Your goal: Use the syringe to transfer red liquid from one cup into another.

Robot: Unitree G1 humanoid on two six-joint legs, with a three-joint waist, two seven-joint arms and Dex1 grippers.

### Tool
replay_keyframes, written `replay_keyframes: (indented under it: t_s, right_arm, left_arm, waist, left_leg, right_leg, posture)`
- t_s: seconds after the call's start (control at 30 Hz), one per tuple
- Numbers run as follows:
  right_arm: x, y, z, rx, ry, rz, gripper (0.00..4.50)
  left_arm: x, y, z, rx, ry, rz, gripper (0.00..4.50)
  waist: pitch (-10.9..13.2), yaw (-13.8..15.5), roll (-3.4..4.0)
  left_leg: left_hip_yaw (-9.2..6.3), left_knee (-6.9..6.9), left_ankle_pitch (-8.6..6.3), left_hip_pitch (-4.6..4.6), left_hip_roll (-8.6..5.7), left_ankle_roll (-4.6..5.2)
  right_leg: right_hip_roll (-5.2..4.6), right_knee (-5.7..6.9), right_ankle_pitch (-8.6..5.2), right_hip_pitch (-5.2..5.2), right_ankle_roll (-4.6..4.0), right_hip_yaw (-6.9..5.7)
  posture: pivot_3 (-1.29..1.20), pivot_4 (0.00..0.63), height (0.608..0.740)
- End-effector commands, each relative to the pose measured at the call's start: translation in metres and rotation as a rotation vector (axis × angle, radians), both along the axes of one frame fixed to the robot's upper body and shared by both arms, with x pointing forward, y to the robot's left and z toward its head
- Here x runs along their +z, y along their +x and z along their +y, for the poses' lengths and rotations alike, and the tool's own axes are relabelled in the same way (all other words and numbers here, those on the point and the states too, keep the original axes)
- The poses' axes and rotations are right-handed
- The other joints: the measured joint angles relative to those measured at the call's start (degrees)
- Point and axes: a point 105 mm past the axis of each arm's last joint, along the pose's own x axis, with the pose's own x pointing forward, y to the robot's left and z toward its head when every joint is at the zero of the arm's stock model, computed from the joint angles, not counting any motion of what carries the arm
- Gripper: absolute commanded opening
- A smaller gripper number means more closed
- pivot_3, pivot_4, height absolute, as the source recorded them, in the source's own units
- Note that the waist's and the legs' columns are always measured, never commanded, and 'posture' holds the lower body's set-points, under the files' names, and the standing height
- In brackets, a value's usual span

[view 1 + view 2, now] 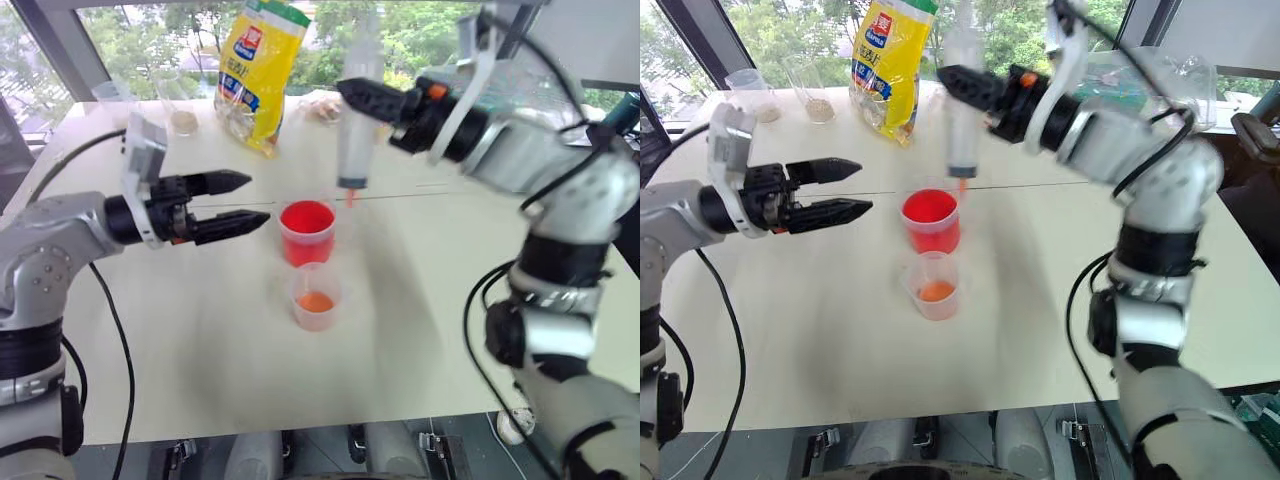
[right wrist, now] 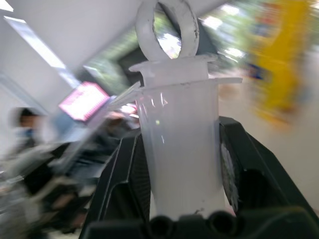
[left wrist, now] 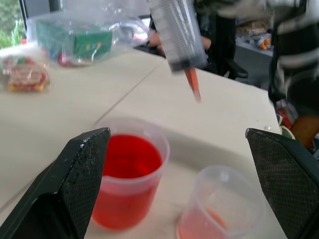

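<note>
Left eye view: right end effector (image 1: 372, 100) clamped on the syringe (image 1: 357, 140), barrel upright, orange-red tip down, hanging above and just behind the tall red cup (image 1: 307, 232); shorter clear cup (image 1: 316, 296) stands just in front of it, nearly touching, a little orange-red liquid at its bottom; left end effector (image 1: 240, 203) spread wide, empty, level, off to the left of both cups on the pale surface (image 1: 430, 300).

Left wrist view: syringe tip clear of the red cup's rim, nothing dripping that I can make out; both cups framed between the wide-set fingers (image 3: 79, 174).

Right wrist view: barrel pinched between the pads, plunger ring on top, seemingly pushed in.

Judgement: carry the syringe away to the right of the cups and lay it down on the table.
</note>
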Motion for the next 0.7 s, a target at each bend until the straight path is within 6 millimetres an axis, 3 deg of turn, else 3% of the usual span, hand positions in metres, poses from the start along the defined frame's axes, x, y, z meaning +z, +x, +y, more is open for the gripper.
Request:
replay_keyframes:
  t_s: [0.03, 0.23, 0.53, 0.57, 0.6, 0.7]
  right_arm:
    - [-0.048, 0.006, -0.031, -0.093, -0.140, 0.247, 1.46]
    - [-0.112, 0.003, -0.052, -0.140, -0.210, 0.510, 1.46]
    - [-0.165, 0.002, -0.062, -0.186, -0.284, 0.660, 1.46]
    - [-0.168, 0.002, -0.062, -0.186, -0.287, 0.665, 2.26]
    - [-0.169, 0.002, -0.062, -0.184, -0.289, 0.665, 2.26]
    - [-0.165, 0.001, -0.059, -0.166, -0.280, 0.651, 3.44]
  left_arm:
    - [0.003, -0.009, -0.005, -0.013, 0.028, -0.072, 4.48]
    - [-0.006, -0.014, -0.005, 0.002, 0.039, -0.060, 4.48]
    - [-0.016, -0.022, -0.013, -0.010, 0.062, -0.034, 4.48]
    - [-0.018, -0.022, -0.014, -0.013, 0.066, -0.032, 4.50]
    - [-0.019, -0.023, -0.014, -0.015, 0.068, -0.030, 4.50]
    - [-0.020, -0.024, -0.015, -0.016, 0.059, -0.021, 4.50]
  waist:
    - [0.0, -0.2, 0.01]
    - [0.0, -0.4, 0.07]
    - [0.0, -0.3, 0.07]
    - [0.0, -0.3, 0.06]
    - [0.0, -0.3, 0.06]
    - [0.0, -0.3, 0.02]
  left_leg:
    - [0.04, -0.01, -0.04, -0.05, 0.00, 0.07]
    - [0.21, -0.01, -0.16, -0.33, 0.01, 0.29]
    - [0.20, 0.08, -0.16, -0.35, -0.01, 0.29]
    - [0.19, 0.08, -0.16, -0.35, -0.01, 0.29]
    - [0.19, 0.08, -0.16, -0.34, 0.00, 0.29]
    - [0.19, 0.10, -0.16, -0.23, 0.00, 0.29]
  right_leg:
    - [0.00, -0.13, 0.01, 0.00, 0.00, 0.01]
    - [0.08, -0.28, 0.15, -0.22, 0.27, 0.09]
    - [0.11, -0.30, 0.16, -0.19, 0.28, 0.08]
    - [0.13, -0.30, 0.16, -0.19, 0.29, 0.07]
    - [0.13, -0.30, 0.16, -0.19, 0.28, 0.08]
    - [0.14, -0.30, 0.16, -0.07, 0.29, 0.07]
  posture:
    - [0.00, 0.150, 0.740]
    - [0.00, 0.150, 0.740]
    - [0.00, 0.150, 0.740]
    - [0.00, 0.150, 0.740]
    - [0.00, 0.150, 0.740]
    - [0.00, 0.150, 0.740]
